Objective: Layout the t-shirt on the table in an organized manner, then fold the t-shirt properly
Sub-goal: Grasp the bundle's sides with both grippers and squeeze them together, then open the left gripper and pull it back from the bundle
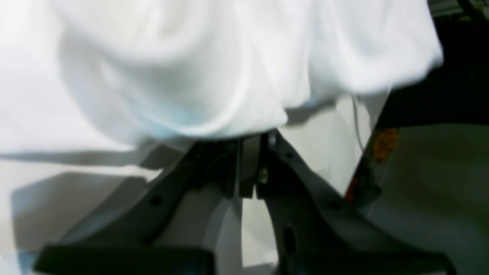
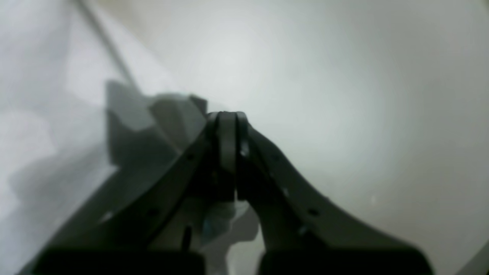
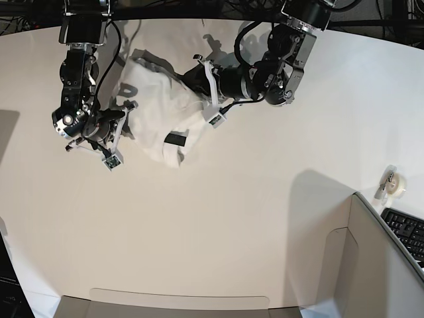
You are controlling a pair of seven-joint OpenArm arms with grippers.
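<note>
While the t-shirt [image 3: 159, 109] lies bunched at the table's [image 3: 265, 218] eleven o'clock, both arms' fingers pinch its cloth; layout is underway, needing an outward spread next.

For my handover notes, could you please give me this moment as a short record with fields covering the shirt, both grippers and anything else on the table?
garment: t-shirt, white, bunched and held up between the two arms, not laid flat
surface: table, white
left gripper: shut on the t-shirt's edge, cloth draped above it
right gripper: shut, cloth pinched lower between its fingers
other items: tape roll near the grey partition; keyboard behind it
fold progress: not yet begun
</note>
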